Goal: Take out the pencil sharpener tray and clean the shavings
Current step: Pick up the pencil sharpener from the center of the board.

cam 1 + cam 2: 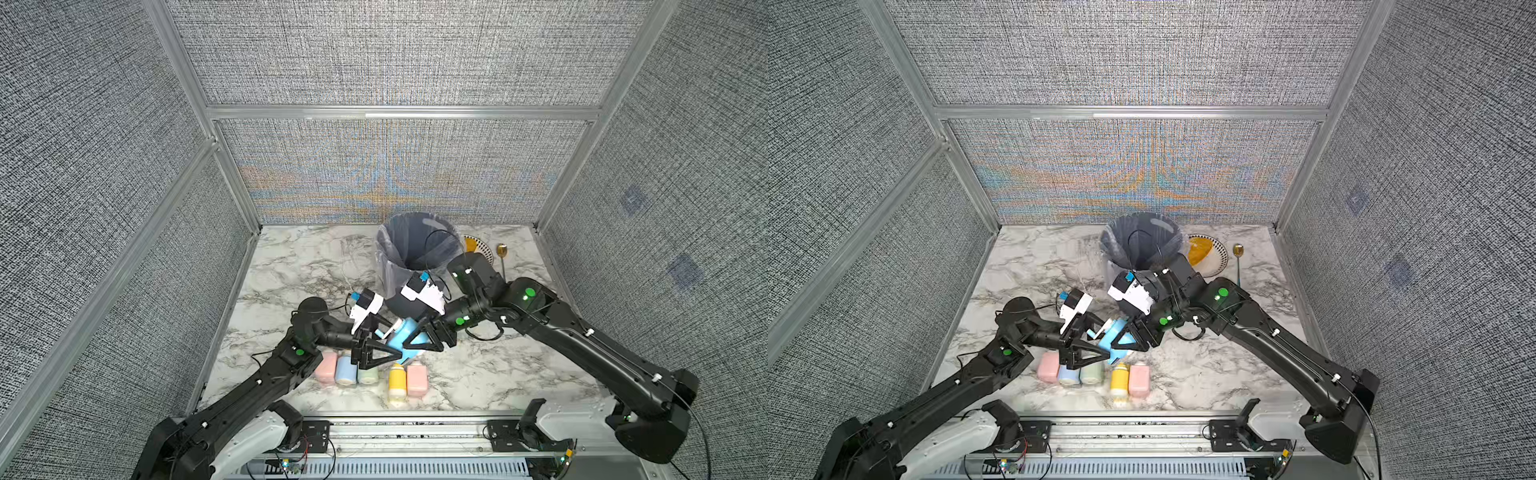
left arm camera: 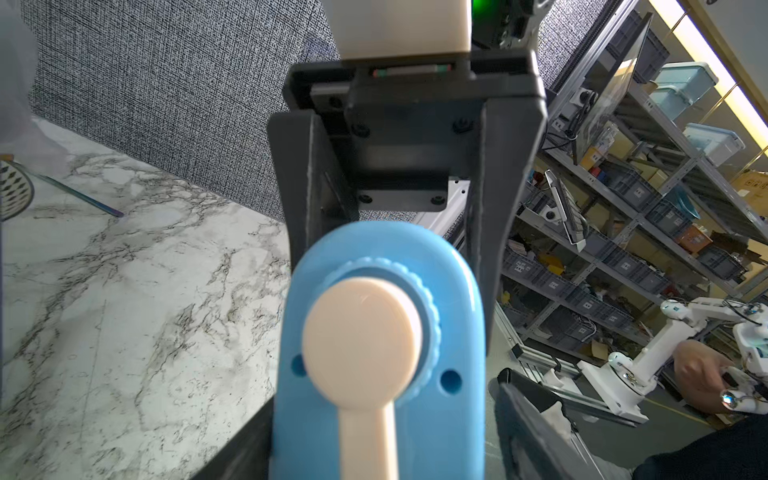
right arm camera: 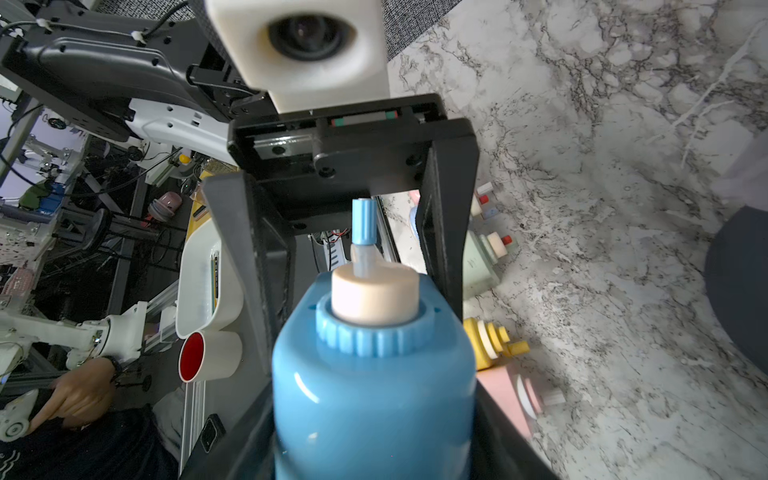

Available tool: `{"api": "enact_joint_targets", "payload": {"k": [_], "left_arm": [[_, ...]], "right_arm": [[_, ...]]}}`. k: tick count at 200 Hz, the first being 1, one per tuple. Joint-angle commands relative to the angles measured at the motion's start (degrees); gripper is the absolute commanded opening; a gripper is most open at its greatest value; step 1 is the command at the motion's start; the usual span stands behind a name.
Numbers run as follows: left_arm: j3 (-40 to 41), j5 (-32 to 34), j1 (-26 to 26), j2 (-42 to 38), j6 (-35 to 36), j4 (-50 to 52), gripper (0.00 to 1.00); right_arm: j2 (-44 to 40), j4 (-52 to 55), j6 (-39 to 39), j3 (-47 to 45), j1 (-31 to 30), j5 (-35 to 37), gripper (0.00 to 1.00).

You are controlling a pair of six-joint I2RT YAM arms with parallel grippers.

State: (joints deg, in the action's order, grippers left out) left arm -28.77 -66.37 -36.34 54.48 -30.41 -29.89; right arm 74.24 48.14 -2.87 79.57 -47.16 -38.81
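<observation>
Between the two arms, lifted clear of the marble worktop [image 1: 291, 266], hangs the blue pencil sharpener [image 1: 409, 328], tipped at a slant just in front of the lined waste bin [image 1: 384, 253]. The right gripper [image 3: 374, 399] has its fingers pressed against both flanks of the sharpener's body, holding it. The left gripper [image 2: 382, 407] comes at it from the opposite end, where the cream crank handle [image 2: 361, 336] sits. Its fingers straddle that end at a middling spread. In the left wrist view a thin gap shows between one finger [image 2: 528, 432] and the blue plastic, so I cannot tell whether they have actually caught it. The tray itself I cannot pick out, and no shavings are clear enough to see.

Below the grippers, nearer the robot's base, five more sharpeners lie on the worktop. A pink sharpener [image 1: 326, 365], a light blue sharpener [image 1: 345, 370] and a pale green sharpener [image 1: 368, 374] lie close together. A yellow sharpener [image 1: 397, 382] and a second pink sharpener [image 1: 417, 378] lie just beside them. Past the bin, at the far right corner, sits a plate [image 1: 1214, 262] with a spoon [image 1: 1238, 253] next to it.
</observation>
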Motion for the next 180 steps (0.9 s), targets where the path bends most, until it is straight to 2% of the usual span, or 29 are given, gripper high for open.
{"api": "enact_joint_targets", "payload": {"k": [1, 20, 63, 76, 87, 120, 145, 158, 180], "left_arm": [[0.13, -2.63, -0.14, -0.19, -0.04, -2.62, 0.72], [-0.36, -2.89, -0.23, 0.93, -0.13, -2.70, 0.60], [-1.01, -2.34, -0.31, 1.91, -0.15, -1.70, 0.25], [-1.15, -1.57, -0.30, 1.45, 0.26, -0.54, 0.24], [-1.37, -0.73, -0.30, 0.92, 0.64, 0.54, 0.23], [-1.72, 4.53, -0.22, -1.16, 0.71, 3.06, 0.21], [-1.47, 9.32, -0.09, -2.81, -0.08, 3.43, 0.20], [-1.12, 11.53, 0.12, -3.61, -1.00, 2.73, 0.19], [-0.46, 15.24, 0.56, -4.64, -3.57, 0.09, 0.19]], "right_arm": [[0.10, -1.41, 0.46, -0.10, 0.13, 0.81, 0.40], [0.55, -1.69, 0.68, 0.06, 0.13, 0.45, 0.40], [1.09, -2.60, 1.28, 0.30, 0.16, 0.13, 0.40], [1.17, -3.18, 1.38, 0.38, 0.15, 0.14, 0.41], [1.24, -3.78, 1.47, 0.35, 0.22, 0.29, 0.45], [-0.20, -6.67, 0.47, -0.82, 2.05, 1.88, 0.76], [-3.86, -11.95, -1.41, -5.29, 5.63, 0.23, 0.94], [-6.29, -15.84, -2.73, -8.43, 7.95, -1.92, 0.98], [-11.53, -24.59, -5.85, -14.90, 11.40, -6.29, 0.98]]}}
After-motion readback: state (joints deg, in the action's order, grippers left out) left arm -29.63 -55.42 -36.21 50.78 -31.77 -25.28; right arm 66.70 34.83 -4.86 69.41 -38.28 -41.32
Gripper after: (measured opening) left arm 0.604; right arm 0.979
